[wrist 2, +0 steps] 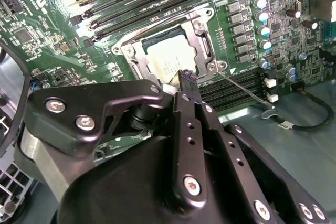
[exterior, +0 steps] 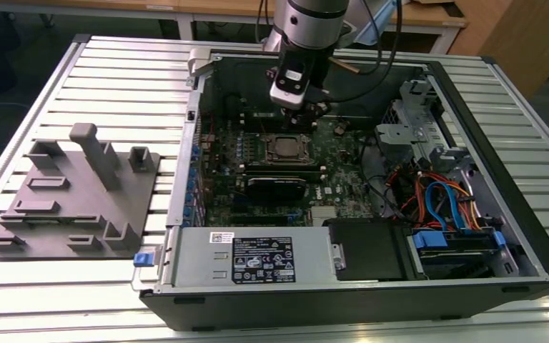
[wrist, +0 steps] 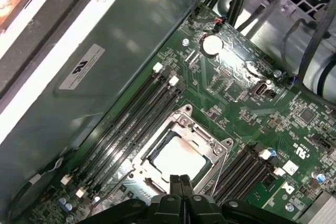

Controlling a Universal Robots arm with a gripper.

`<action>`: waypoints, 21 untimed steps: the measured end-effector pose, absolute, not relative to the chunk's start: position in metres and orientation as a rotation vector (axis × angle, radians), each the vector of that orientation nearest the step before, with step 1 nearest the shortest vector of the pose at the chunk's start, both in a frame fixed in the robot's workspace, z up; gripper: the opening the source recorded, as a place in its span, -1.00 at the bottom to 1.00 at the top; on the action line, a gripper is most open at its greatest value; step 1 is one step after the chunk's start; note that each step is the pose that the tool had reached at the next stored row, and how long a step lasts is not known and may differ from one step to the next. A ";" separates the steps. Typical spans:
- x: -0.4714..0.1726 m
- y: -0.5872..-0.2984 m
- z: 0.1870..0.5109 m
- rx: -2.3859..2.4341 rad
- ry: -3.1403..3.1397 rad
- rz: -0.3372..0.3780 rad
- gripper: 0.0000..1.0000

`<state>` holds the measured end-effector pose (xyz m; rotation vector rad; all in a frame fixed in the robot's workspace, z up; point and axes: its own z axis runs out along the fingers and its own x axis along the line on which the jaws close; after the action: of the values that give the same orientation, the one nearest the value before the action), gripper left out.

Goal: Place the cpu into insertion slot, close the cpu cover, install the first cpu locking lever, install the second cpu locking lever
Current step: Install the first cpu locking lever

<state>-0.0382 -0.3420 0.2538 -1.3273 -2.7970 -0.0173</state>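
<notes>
The cpu (wrist 2: pixel 170 61) (wrist: pixel 178 158) lies flat in the insertion slot (exterior: pixel 285 148) of the green motherboard, its pale silver top showing. The cpu cover (wrist 2: pixel 203 45) (wrist: pixel 211 142), a silver frame, is folded down around it. A thin metal locking lever (wrist 2: pixel 244 92) angles away from one corner of the socket toward the case's side wall. My gripper (wrist 2: pixel 187 76) (wrist: pixel 179 180) (exterior: pixel 303 113) hovers just above the socket's edge, its two black fingers pressed together with nothing between them.
The open computer case (exterior: pixel 503 236) walls in the board. Memory slots (wrist 2: pixel 157 3) run beside the socket. A grey power-supply box (exterior: pixel 246 261), a black card (exterior: pixel 277 187) and coloured cables (exterior: pixel 437 200) lie nearby. A grey fixture plate (exterior: pixel 74 193) sits at the exterior view's left.
</notes>
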 end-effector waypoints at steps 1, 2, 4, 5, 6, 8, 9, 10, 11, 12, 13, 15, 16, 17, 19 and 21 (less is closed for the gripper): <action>-0.038 -0.342 0.254 -1.314 -2.803 -0.017 -0.79; -0.038 -0.342 0.254 -1.300 -2.810 -0.017 -0.79; -0.038 -0.342 0.254 -1.273 -2.822 -0.016 -0.79; -0.038 -0.342 0.254 -1.260 -2.828 -0.016 -0.79; -0.038 -0.342 0.254 -1.248 -2.833 -0.015 -0.79; -0.038 -0.342 0.254 -1.226 -2.843 -0.015 -0.79; -0.038 -0.342 0.254 -1.214 -2.847 -0.015 -0.79; -0.038 -0.342 0.254 -1.204 -2.852 -0.014 -0.79; -0.038 -0.342 0.254 -1.192 -2.857 -0.014 -0.79; -0.038 -0.342 0.254 -1.180 -2.862 -0.014 -0.79; -0.038 -0.342 0.254 -1.168 -2.867 -0.013 -0.79; -0.038 -0.342 0.254 -1.146 -2.875 -0.013 -0.79; -0.038 -0.342 0.254 -1.136 -2.879 -0.013 -0.79; -0.038 -0.342 0.254 -1.126 -2.883 -0.012 -0.79; -0.038 -0.342 0.254 -1.109 -2.890 -0.012 -0.79; -0.038 -0.342 0.254 -1.092 -2.896 -0.012 -0.79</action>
<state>-0.0382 -0.3420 0.2538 -1.0916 -2.8963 -0.0115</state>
